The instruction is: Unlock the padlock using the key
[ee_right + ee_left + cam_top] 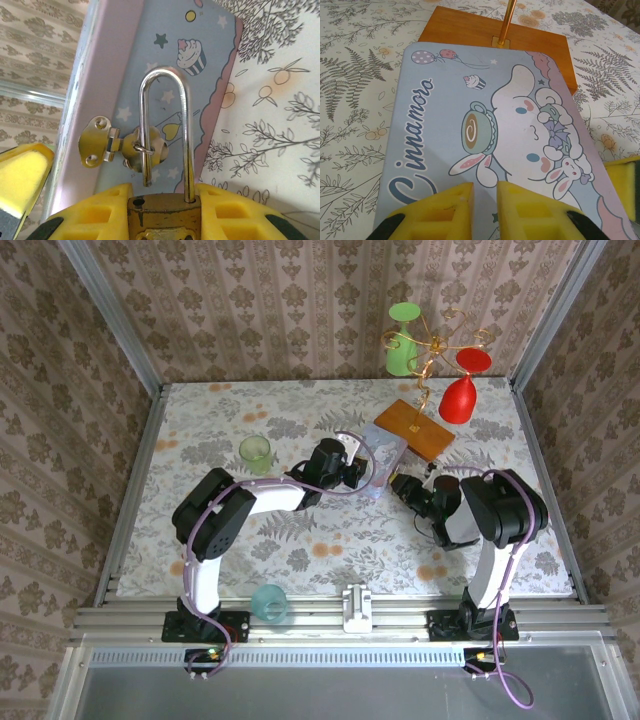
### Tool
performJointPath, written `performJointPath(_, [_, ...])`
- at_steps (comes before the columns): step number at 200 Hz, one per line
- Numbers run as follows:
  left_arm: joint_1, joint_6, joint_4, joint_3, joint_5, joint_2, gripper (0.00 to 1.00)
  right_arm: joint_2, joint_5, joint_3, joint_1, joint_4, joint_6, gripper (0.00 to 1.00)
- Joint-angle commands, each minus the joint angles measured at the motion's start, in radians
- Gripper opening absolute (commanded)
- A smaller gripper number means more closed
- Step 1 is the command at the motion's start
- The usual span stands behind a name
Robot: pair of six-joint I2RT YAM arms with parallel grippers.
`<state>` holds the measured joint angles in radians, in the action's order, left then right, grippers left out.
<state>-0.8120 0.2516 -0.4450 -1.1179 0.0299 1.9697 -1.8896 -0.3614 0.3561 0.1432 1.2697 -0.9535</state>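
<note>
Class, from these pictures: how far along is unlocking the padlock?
Done, apparently: the padlock looks unlocked, one leg of its shackle hanging free above the body. In hand: the right gripper clamps the body. Left: unhooking the shackle from the hasp on the blue box, if wanted.

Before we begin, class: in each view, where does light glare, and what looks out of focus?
Right wrist: padlock shackle streaked with glare; wallpaper behind is soft. Left wrist: even light, box print sharp, left gripper slightly blurred. Top external: flat light, table barely shadowed.
</note>
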Motion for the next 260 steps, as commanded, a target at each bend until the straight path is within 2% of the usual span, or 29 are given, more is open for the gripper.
performJointPath(1, [0.021,0.048,0.333,0.097,-0.031,0.098,0.19,0.037,0.124,-0.059,-0.006,0.009,0.050,0.28])
performJointPath(15, [0.021,0.044,0.332,0.097,-0.033,0.100,0.18,0.060,0.150,-0.049,-0.014,-0.010,0.052,0.29])
performJointPath(37, [0.021,0.031,0.343,0.089,-0.039,0.110,0.18,0.017,0.105,0.033,-0.002,0.019,0.051,0.27])
performJointPath(61, [0.022,0.024,0.342,0.094,-0.045,0.115,0.16,-0.001,0.159,0.068,0.021,0.043,0.062,0.26])
performJointPath(80, [0.024,0.023,0.341,0.105,-0.045,0.112,0.16,0.054,0.199,0.068,0.033,0.030,0.116,0.25])
performJointPath(109, [0.030,0.024,0.341,0.109,-0.045,0.112,0.16,0.138,0.191,0.076,0.028,-0.069,0.146,0.26])
performJointPath(126, [0.033,0.023,0.341,0.107,-0.045,0.110,0.16,0.200,0.266,0.047,0.026,-0.138,0.164,0.26])
performJointPath(164, [0.039,0.029,0.340,0.113,-0.038,0.107,0.16,0.337,0.273,0.062,0.011,-0.431,0.225,0.25])
performJointPath(176, [0.049,0.031,0.340,0.116,-0.042,0.100,0.16,0.401,0.283,0.095,0.009,-0.635,0.231,0.25])
performJointPath(192, [0.068,0.034,0.344,0.119,-0.040,0.089,0.17,0.467,0.298,0.216,0.015,-1.059,0.298,0.24])
performJointPath(222, [0.107,0.001,0.378,0.104,-0.059,0.057,0.18,0.491,0.319,0.354,0.028,-1.484,0.437,0.24])
performJointPath(236, [0.136,-0.026,0.416,0.082,-0.087,0.047,0.19,0.527,0.345,0.394,0.038,-1.600,0.484,0.24])
performJointPath(260, [0.203,-0.018,0.435,0.058,-0.044,0.035,0.20,0.482,0.412,0.474,0.061,-1.771,0.539,0.25])
